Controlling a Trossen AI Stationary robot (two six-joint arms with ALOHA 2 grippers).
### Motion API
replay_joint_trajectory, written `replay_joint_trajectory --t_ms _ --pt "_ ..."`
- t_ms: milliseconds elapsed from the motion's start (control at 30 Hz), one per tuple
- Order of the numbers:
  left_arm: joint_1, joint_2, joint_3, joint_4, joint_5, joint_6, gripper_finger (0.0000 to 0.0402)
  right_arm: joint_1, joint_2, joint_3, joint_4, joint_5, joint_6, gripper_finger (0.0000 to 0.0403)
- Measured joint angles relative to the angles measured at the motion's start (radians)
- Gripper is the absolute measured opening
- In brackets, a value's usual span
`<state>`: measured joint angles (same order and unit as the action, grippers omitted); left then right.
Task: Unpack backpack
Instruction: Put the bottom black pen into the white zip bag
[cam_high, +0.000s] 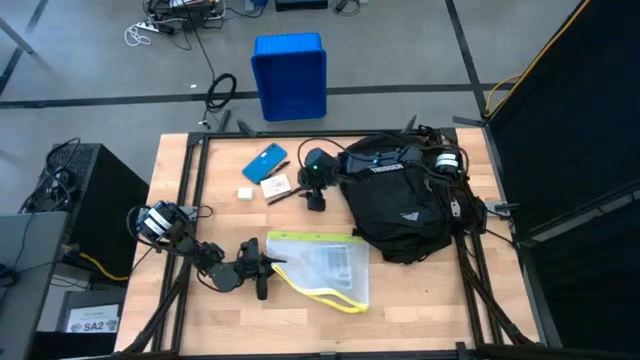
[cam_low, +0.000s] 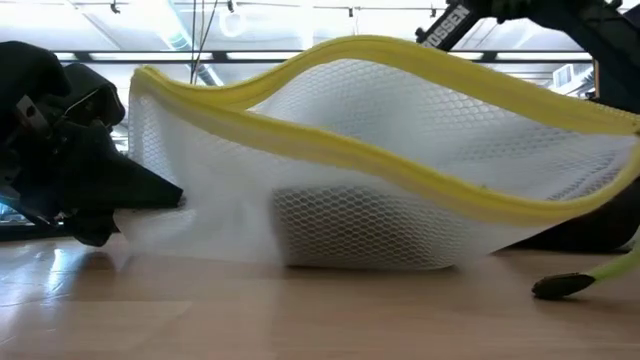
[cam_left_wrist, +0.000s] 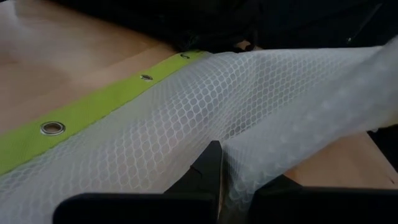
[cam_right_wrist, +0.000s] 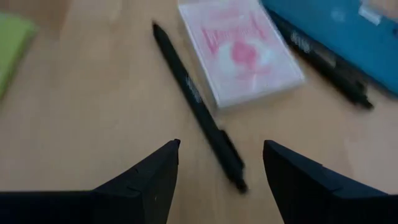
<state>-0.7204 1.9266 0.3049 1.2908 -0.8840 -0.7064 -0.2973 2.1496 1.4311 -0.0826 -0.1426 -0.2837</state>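
The backpack (cam_high: 398, 200) lies on the table's (cam_high: 180, 310) far right. The left tool (cam_high: 263, 268) clenches the mesh pouch's (cam_high: 325, 268) left edge; the right tool (cam_high: 314, 197) hangs released over a black pen (cam_right_wrist: 198, 104).

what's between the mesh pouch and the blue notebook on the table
In the high view, the card box and pen lie between the mesh pouch and the blue notebook.
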Motion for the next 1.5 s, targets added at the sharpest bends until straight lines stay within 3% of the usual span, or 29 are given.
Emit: replay_joint_trajectory --t_ms 300,567,800,1033,1267,1500 --pt "0.0 -0.001 0.007 0.0 0.001 0.023 0.0 -0.004 0.037 0.013 0.004 0.054 -0.045 0.0184" --pt "0.0 -0.001 0.007 -0.001 0.0 0.022 0.0 0.013 0.038 0.013 -0.032 0.086 -0.051 0.0111" --pt "0.0 0.0 0.014 0.001 -0.001 0.023 0.0 0.019 0.04 0.079 -0.185 0.088 -0.025 0.0062" --pt "0.0 0.0 0.016 0.001 -0.001 0.023 0.0 0.035 0.04 0.12 -0.326 0.089 -0.019 0.0054" --pt "0.0 0.0 0.019 0.001 -0.001 0.024 0.0 0.083 0.032 0.128 -0.406 0.126 0.021 0.0018" --pt "0.0 0.0 0.019 0.005 0.019 0.025 0.0 0.105 0.031 0.236 -0.424 0.107 -0.012 0.005"
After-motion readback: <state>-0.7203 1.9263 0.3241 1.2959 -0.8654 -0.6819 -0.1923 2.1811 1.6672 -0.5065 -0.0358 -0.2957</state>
